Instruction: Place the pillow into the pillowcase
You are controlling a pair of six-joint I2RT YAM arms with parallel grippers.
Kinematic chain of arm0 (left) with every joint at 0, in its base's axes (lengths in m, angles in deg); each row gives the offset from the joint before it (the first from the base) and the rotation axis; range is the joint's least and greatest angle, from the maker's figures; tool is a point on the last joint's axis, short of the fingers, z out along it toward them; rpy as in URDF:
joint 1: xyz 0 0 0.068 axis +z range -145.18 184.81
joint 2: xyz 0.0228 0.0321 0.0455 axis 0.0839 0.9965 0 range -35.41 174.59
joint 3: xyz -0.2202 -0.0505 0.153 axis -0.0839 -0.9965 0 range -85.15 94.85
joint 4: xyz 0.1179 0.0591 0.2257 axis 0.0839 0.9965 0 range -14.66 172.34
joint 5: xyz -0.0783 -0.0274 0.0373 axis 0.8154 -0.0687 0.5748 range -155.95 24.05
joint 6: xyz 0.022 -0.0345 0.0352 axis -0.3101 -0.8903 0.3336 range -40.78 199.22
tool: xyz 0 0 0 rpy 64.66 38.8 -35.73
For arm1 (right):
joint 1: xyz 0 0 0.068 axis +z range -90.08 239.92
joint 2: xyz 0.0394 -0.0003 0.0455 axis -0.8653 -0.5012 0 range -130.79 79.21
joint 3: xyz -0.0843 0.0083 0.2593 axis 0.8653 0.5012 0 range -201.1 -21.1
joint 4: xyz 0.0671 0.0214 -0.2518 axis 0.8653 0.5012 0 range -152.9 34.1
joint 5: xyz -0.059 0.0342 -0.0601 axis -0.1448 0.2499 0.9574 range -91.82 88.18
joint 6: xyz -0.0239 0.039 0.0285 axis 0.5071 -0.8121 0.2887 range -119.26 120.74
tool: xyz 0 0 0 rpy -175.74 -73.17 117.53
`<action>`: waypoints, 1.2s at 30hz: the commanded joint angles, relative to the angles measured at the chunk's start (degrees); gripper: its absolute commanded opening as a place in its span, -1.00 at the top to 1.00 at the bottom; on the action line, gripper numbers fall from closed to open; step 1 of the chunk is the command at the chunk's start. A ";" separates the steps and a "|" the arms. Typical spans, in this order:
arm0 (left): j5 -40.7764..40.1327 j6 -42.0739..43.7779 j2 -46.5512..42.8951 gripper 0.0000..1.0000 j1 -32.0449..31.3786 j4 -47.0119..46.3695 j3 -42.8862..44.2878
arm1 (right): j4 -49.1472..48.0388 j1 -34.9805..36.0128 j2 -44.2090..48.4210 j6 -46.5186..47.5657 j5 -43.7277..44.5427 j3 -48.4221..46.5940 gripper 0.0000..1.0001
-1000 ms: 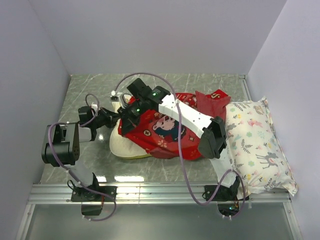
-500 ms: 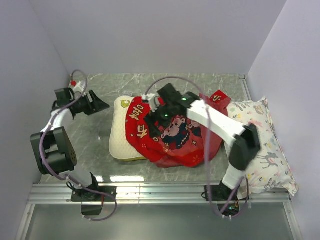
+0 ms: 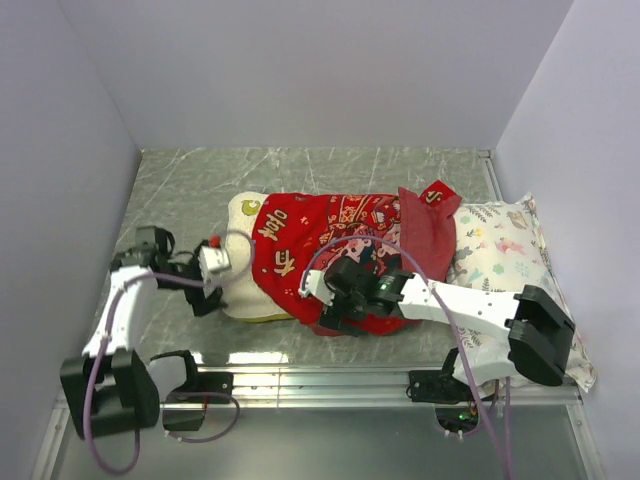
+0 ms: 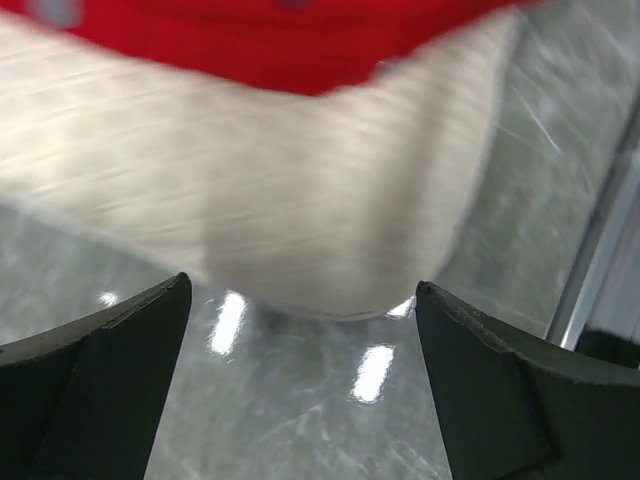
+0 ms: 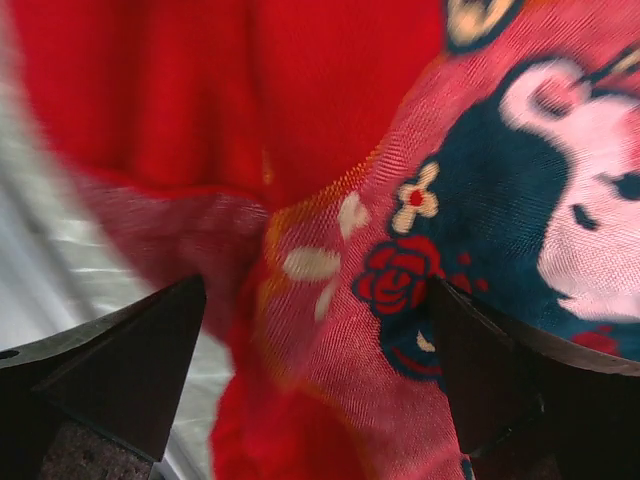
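The red pillowcase [image 3: 350,250] lies spread over most of the white pillow [image 3: 240,280], whose left end sticks out bare. My left gripper [image 3: 212,290] sits low at that bare end, open; in the left wrist view the pillow [image 4: 280,200] and the pillowcase's red hem [image 4: 280,40] lie just ahead of the left gripper [image 4: 300,330], with only tabletop between its jaws. My right gripper [image 3: 328,300] hovers open over the pillowcase's front part. In the right wrist view the cartoon-printed pillowcase [image 5: 400,250] fills the space under the right gripper [image 5: 315,330], not pinched.
A white floral animal-print pillow [image 3: 510,290] lies along the right wall, touching the pillowcase's right end. The grey marble table [image 3: 180,190] is walled on three sides. A metal rail [image 3: 320,385] runs along the near edge.
Both grippers have opened and let go of the fabric. The left arm swung out to the back left, then came to the pillow's left end. The right arm drew back toward the front.
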 commanded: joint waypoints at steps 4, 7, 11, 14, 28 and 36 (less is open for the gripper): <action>-4.45 8.35 -11.93 -0.99 -10.07 -8.11 -14.13 | -9.64 9.30 0.55 -2.70 5.58 -1.04 -0.97; -5.60 0.86 -12.57 -0.99 -14.55 -16.75 -18.01 | -11.49 13.70 -0.68 -4.46 6.54 -0.87 -0.95; -7.27 -8.57 -8.97 -0.96 -16.93 -24.69 -18.21 | -15.35 14.50 -6.37 -5.70 12.32 0.53 -0.87; -7.45 -9.29 -5.63 -0.90 -16.94 -24.88 -16.54 | -16.50 14.06 -9.90 -6.66 15.33 0.98 -0.73; 6.07 -38.25 0.01 0.99 -19.31 -32.69 -1.35 | -10.01 3.51 -0.33 10.08 -2.15 -23.24 1.00; 20.39 -73.12 -10.17 0.99 -19.31 -42.53 7.37 | 2.29 3.69 -0.16 12.85 -1.20 -43.39 1.00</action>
